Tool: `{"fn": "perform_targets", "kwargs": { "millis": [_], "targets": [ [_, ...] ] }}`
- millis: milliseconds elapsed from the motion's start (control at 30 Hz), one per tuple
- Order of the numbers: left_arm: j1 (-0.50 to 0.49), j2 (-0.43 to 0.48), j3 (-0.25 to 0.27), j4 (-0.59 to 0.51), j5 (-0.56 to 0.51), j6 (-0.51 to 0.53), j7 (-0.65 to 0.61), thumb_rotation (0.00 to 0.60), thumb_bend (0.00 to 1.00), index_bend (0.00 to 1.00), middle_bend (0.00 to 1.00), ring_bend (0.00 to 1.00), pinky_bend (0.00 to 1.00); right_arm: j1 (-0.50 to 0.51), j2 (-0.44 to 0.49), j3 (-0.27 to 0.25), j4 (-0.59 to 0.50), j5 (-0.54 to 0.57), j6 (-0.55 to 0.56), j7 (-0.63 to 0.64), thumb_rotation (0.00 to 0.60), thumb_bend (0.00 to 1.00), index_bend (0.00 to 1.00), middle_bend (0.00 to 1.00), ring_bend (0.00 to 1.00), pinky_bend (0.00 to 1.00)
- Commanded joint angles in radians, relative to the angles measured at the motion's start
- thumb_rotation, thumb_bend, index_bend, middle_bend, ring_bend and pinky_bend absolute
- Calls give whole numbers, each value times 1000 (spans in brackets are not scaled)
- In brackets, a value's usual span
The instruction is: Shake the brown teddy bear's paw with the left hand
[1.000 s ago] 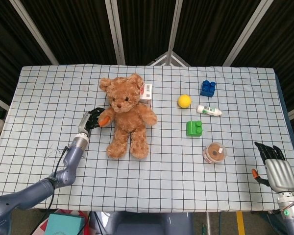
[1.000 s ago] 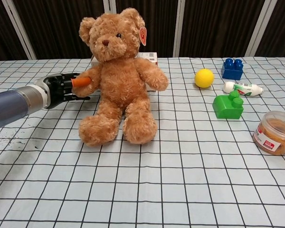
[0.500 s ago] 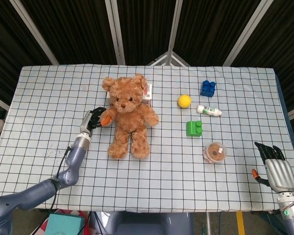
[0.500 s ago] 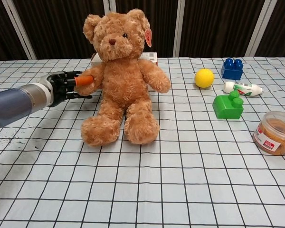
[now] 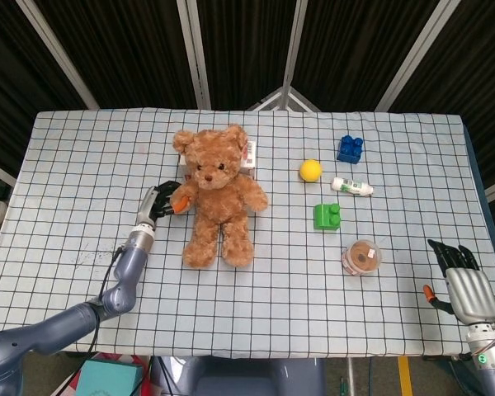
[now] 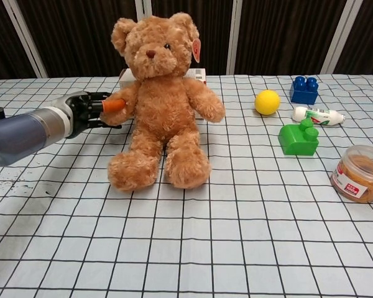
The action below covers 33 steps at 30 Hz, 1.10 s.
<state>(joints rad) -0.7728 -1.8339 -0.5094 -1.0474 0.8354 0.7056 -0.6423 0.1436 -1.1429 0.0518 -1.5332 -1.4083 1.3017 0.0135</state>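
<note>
Teddy bear's paw (image 6: 115, 107) in left robot hand (image 6: 87, 112)

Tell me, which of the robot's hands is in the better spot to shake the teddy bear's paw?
The left. Its left hand already grips the brown teddy bear by the paw. The right hand sits at the table's near right corner, far from the bear, open and holding nothing.

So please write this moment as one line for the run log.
left hand: grips paw of brown plush teddy bear | bear: sitting upright | right hand: idle at table edge, fingers apart
</note>
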Motion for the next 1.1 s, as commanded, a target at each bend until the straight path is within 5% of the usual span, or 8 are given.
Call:
{"fn": "perform_targets", "kwargs": {
  "millis": [33,533,1100],
  "targets": [
    [8,17,-7,-46,10,37,33,600,642,463,521,203,341,0,-1,-1,0,0,-1,-1,600,367,49,136,128,72],
    [14,-30,6,88,-36,-20,65,600,642,462,518,201,341,0,0,-1,-4,3,-1,-5,600,366,49,136,128,72],
    [14,-22,-25,-30,20,80,99,600,640,461,516,201,341,5,-5,-3,1,4,-11,-8,600,367,48,136,128,72]
  ]
}}
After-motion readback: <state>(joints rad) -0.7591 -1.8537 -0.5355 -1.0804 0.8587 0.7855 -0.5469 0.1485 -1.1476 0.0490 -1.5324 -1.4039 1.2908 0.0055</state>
